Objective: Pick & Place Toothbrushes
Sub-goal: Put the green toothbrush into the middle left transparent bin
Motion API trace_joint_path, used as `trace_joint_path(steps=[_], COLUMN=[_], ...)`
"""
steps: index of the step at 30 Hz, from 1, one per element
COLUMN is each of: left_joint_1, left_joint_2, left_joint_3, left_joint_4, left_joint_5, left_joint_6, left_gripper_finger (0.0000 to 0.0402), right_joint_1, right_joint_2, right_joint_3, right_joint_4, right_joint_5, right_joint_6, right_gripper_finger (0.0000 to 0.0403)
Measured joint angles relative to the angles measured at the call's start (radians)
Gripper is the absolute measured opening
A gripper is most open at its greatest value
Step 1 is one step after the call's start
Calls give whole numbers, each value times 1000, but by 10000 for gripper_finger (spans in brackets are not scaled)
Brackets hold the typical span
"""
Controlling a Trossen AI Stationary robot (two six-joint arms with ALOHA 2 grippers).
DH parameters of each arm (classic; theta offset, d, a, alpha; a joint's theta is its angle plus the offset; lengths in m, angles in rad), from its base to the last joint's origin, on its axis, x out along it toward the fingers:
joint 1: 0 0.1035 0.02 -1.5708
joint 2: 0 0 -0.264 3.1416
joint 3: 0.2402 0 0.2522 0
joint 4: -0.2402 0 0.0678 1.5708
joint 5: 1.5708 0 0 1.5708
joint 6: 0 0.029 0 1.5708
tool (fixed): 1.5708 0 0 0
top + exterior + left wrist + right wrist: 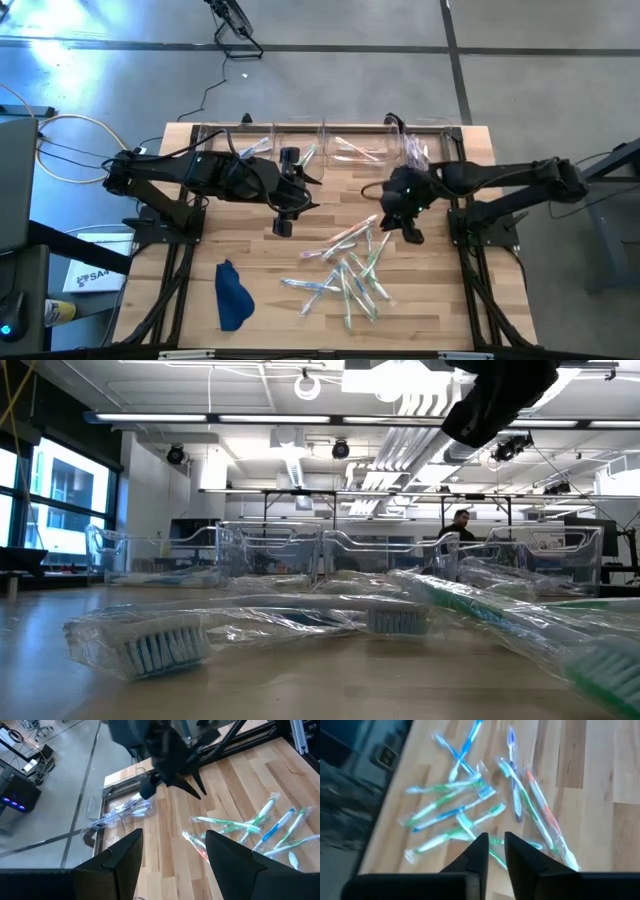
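Several wrapped toothbrushes (345,270) lie in a loose pile on the wooden table, toward its near edge (300,615) (470,805) (260,825); handles are green, blue, orange and purple. My left gripper (285,218) (172,852) hangs open over bare wood, left of the pile. My right gripper (408,228) (495,850) hovers high above the pile's far right end, its fingers drawn together with only a thin slit and nothing between them. It shows dark at the top of the low view (500,400).
Clear plastic bins (350,135) (330,550) line the table's far edge, some holding toothbrushes (125,810). A dark blue cloth (232,295) lies near the near left corner. Bare wood lies between the arms and the bins. A person stands far back in the room (460,525).
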State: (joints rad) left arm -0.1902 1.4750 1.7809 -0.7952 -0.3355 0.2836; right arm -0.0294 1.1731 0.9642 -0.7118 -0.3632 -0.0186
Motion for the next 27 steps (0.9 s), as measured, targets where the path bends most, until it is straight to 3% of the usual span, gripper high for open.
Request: trace_joint_path(steps=[6, 11, 27], left_joint_1=[0, 0, 0], left_joint_2=[0, 0, 0], left_joint_3=[0, 0, 0], left_joint_4=[0, 0, 0], left_joint_5=[1, 4, 3], left_joint_6=[0, 0, 0], left_gripper_finger=[209, 209, 209], right_joint_1=[98, 151, 228], right_joint_2=[44, 70, 76], right_joint_3=[0, 0, -26], right_joint_4=[-65, -110, -95], right_joint_5=[131, 148, 234], right_joint_6=[-58, -63, 9], right_gripper_finger=[131, 182, 190])
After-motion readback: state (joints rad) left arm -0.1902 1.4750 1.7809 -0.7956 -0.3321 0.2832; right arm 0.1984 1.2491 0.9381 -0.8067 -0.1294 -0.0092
